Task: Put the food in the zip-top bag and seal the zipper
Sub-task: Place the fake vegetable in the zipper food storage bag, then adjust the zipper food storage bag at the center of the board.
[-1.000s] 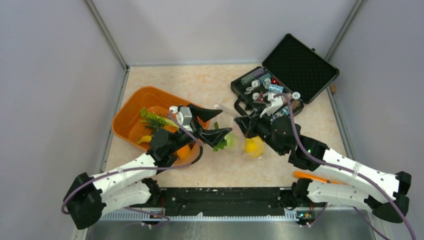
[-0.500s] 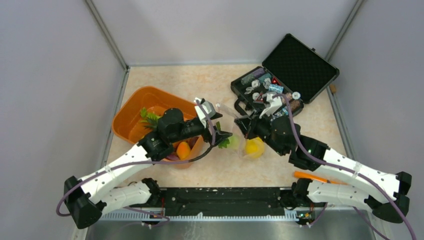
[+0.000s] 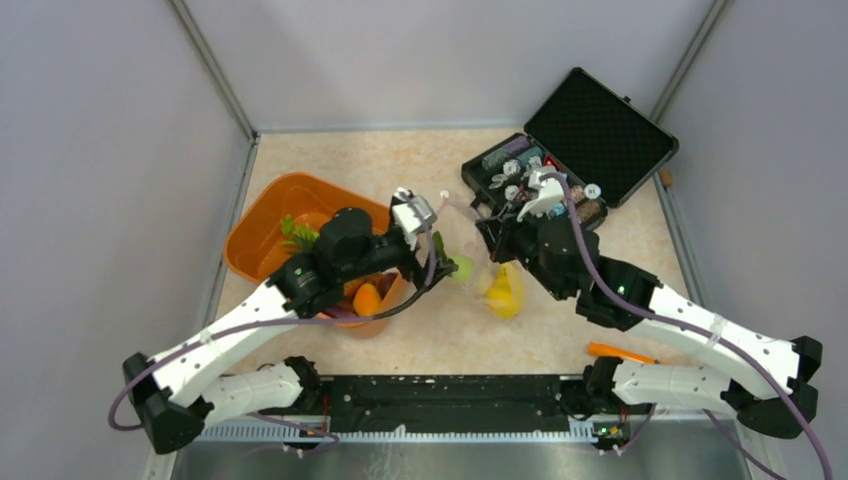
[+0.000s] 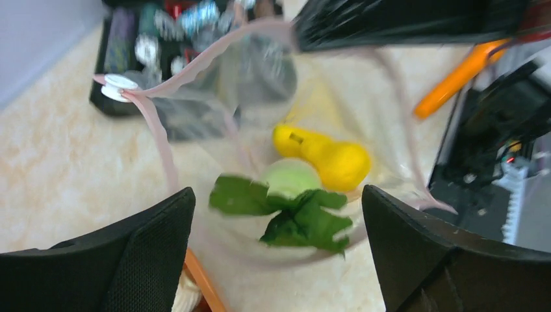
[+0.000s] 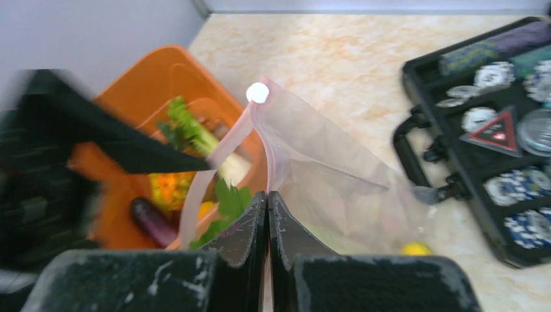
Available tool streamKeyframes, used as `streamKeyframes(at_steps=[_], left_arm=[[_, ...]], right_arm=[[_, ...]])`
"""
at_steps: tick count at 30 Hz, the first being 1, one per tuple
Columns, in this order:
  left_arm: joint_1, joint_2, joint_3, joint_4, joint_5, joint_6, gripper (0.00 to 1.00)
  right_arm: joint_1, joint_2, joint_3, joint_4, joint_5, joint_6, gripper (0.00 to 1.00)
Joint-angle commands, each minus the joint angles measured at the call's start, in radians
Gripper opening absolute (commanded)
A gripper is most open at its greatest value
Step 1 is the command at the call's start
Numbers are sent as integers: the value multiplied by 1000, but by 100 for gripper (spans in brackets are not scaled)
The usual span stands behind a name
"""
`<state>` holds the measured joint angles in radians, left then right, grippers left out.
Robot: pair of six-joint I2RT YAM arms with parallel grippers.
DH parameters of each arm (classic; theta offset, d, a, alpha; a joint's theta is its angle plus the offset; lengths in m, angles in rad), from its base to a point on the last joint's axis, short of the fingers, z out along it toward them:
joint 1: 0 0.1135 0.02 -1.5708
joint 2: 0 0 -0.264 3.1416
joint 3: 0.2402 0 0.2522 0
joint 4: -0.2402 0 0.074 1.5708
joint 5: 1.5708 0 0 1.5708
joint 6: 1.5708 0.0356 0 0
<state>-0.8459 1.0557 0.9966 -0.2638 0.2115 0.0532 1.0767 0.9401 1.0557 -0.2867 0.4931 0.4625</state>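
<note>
The clear zip-top bag (image 3: pixel 478 272) lies at mid-table with its mouth held open. My right gripper (image 5: pixel 268 194) is shut on the bag's pinkish zipper strip (image 5: pixel 229 140), just below the white slider (image 5: pixel 258 93). My left gripper (image 4: pixel 278 195) is open and empty at the bag's mouth. Inside the bag lie a leafy green-white stalk (image 4: pixel 295 201) and yellow lemons (image 4: pixel 334 159). The orange tub (image 3: pixel 262 238) holds a purple eggplant (image 5: pixel 151 221), an orange pineapple (image 5: pixel 170 185) and another leafy stalk (image 5: pixel 188 127).
An open black case (image 3: pixel 565 165) of small trinkets stands at the back right, close behind my right gripper (image 3: pixel 497 240). An orange tool (image 3: pixel 622 352) lies near the front right edge. The tub sits under my left arm, clear of the bag.
My left arm has turned and dipped a little at the bag's mouth. My right gripper has lifted the bag's edge a little, and the lemons have shifted inside.
</note>
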Motion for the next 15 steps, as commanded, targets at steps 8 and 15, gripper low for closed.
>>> streamKeyframes(at_steps=[8,15], left_arm=[[-4,-258,-185,270,-299,-147,99],[-4,-210,-196,256,-140,-259,97]], right_arm=[[-209,20,42,-109,74,60,0],[-522,-43,36,-115,-181,63,0]])
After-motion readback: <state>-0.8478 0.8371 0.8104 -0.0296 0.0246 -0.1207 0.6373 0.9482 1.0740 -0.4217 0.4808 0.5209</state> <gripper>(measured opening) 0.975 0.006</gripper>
